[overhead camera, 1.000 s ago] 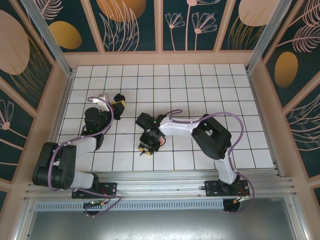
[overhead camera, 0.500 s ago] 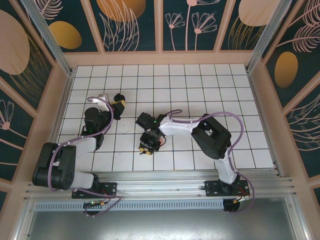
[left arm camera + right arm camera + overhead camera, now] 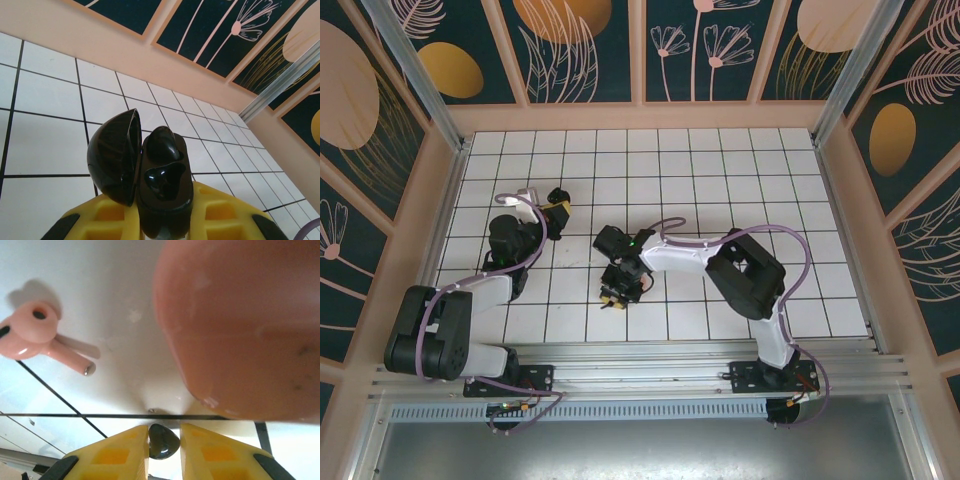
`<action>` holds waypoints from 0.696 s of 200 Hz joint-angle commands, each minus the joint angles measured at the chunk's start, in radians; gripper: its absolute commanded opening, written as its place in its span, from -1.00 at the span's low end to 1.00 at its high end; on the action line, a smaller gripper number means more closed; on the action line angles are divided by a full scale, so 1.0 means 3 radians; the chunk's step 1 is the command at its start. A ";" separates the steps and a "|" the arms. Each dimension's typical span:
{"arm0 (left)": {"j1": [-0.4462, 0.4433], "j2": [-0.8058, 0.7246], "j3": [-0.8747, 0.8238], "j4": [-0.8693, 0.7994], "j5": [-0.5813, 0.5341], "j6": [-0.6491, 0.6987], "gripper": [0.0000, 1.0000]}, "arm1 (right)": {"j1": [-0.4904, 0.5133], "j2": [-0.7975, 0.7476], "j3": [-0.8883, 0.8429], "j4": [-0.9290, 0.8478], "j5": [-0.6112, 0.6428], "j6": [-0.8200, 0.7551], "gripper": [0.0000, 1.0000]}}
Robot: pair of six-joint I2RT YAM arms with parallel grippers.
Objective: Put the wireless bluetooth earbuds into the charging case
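Observation:
My left gripper (image 3: 165, 214) (image 3: 558, 208) is shut on a black charging case (image 3: 165, 197) and holds it up with its lid (image 3: 114, 156) swung open to the left. One black earbud (image 3: 161, 144) sits in the case's upper socket, and the lower socket (image 3: 162, 181) is a bare glossy hollow. My right gripper (image 3: 164, 442) (image 3: 613, 297) is down at the table, its yellow fingers shut on a second black earbud (image 3: 163, 441). A pink earbud (image 3: 34, 333) lies on the white tile to the upper left of it.
A large rounded pink case (image 3: 245, 325) looms close over the right gripper, just up and to the right. Black grid lines cross the white table (image 3: 720, 180). Pink walls (image 3: 650, 115) fence the table on the far and both side edges.
The right gripper's fingers have closed in on the black earbud. Its arm has barely shifted. The left gripper holds the open case as before.

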 commanded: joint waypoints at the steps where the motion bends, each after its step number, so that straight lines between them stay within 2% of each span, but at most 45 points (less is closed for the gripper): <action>1: 0.0023 -0.0106 -0.0013 -0.0054 0.0033 0.0115 -0.84 | -0.0003 -0.0216 -0.0039 -0.0303 0.0085 -0.0347 -0.56; 55: 0.0023 -0.0157 0.0024 -0.0149 0.0048 0.0163 -0.83 | -0.0097 -0.0424 -0.0174 -0.0851 0.0141 -0.1005 -0.57; 98: 0.0020 -0.0182 0.0033 -0.0180 0.0076 0.0178 -0.83 | -0.0302 -0.0613 -0.0360 -0.1404 0.0435 -0.1571 -0.57; 139: 0.0021 -0.0186 0.0041 -0.0194 0.0089 0.0182 -0.83 | -0.0487 -0.0569 -0.0386 -0.1828 0.0857 -0.2244 -0.57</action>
